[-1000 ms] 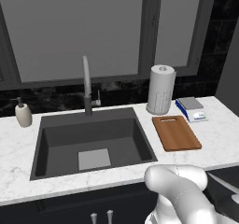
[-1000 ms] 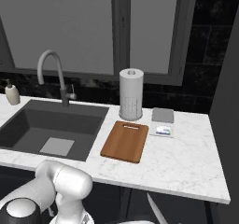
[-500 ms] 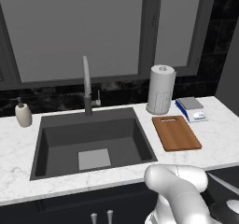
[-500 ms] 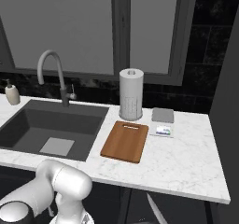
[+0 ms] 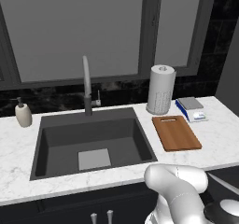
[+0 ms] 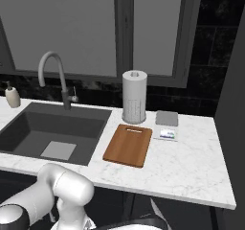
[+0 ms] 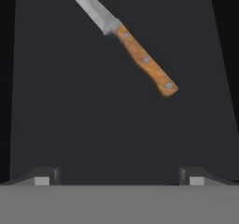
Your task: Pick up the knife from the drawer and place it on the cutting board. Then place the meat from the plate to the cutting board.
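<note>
Nothing on the bench (image 5: 219,139) has moved; cutting board (image 5: 176,133) bare. Knife (image 7: 140,57) lies in the drawer (image 7: 70,125), at 12 o'clock from the tool (image 7: 119,177), jaws apart, empty. Both placements outstanding.

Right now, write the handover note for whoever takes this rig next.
Gripper: open, empty, fingertips wide apart, looking into the dark drawer.
Knife: lies diagonally on the drawer floor, wooden handle nearer the fingertips, ungrasped.
Cutting board: on the counter right of the sink, beside the paper towel roll, nothing on it.
Done: nothing placed.
Left: grasp knife, set it on board, then move the meat.
</note>
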Robot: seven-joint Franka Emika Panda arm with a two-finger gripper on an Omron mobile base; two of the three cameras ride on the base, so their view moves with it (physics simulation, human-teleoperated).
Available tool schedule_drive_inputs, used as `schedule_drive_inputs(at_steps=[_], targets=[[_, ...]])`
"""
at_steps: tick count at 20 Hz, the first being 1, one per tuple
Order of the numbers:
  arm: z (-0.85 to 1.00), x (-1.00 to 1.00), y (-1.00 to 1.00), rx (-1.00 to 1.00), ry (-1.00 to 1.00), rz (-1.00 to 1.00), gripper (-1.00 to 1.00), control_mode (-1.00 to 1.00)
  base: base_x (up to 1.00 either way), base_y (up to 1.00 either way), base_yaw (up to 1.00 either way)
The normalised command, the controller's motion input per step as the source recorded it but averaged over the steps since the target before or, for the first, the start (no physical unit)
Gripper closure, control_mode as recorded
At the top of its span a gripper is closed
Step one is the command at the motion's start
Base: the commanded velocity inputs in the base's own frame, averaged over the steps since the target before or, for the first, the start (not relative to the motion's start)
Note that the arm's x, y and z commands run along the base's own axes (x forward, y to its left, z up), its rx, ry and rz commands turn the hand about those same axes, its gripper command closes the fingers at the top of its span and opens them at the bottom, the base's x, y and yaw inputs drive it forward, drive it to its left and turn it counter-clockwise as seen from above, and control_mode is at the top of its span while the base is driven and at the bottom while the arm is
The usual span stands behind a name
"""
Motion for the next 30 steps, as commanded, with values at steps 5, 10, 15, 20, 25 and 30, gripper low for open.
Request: schedule_drive_inputs(at_steps=[5, 10, 15, 20, 25, 30], targets=[[0.62, 0.77, 0.07, 0.00, -0.05, 0.00, -1.00, -1.00, 0.00, 0.00, 0.00], [0.54, 0.32, 0.03, 0.00, -0.08, 0.00, -1.00, -1.00, 0.00, 0.00, 0.00], [0.01, 0.42, 0.00, 0.00, -0.06, 0.00, -1.00, -1.00, 0.00, 0.00, 0.00], [-0.12, 0.68, 0.00, 0.00, 0.00, 0.00, -1.00, -1.00, 0.00, 0.00, 0.00], [-0.20, 0.23, 0.00, 0.00, 0.02, 0.00, -1.00, -1.00, 0.00, 0.00, 0.00], [-0.26, 0.03, 0.00, 0.00, 0.01, 0.00, -1.00, -1.00, 0.00, 0.00, 0.00]])
